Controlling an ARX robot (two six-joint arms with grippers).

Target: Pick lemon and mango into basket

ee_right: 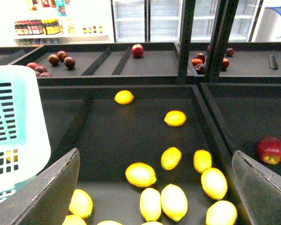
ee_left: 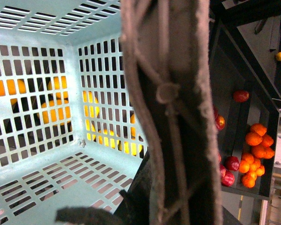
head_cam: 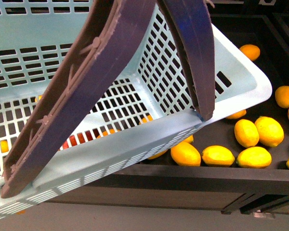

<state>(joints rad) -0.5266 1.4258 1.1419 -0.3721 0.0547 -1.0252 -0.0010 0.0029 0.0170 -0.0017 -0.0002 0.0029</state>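
Observation:
The pale teal basket [head_cam: 221, 72] fills the front view, raised and tilted above the black bins, with its brown handles [head_cam: 86, 96] up. My left gripper [ee_left: 164, 206] is shut on a handle [ee_left: 168, 93]; its jaws are hidden behind it. The basket floor [ee_left: 47, 187] holds no fruit. Bright yellow lemons [ee_right: 173, 201] lie in the black bin under my right gripper [ee_right: 155, 153], which is open and empty above them. A more yellow-orange fruit [ee_right: 171, 158] lies among them; I cannot tell if it is a mango. The yellow fruits also show in the front view [head_cam: 218, 155].
The basket's corner [ee_right: 14, 136] sits beside the lemon bin. Raised black dividers [ee_right: 206, 117] separate the bins. Dark red fruits [ee_right: 137, 50] lie in the far bins and a red one [ee_right: 270, 150] lies in the neighbouring bin. Orange tangerines [ee_left: 255, 150] fill another bin.

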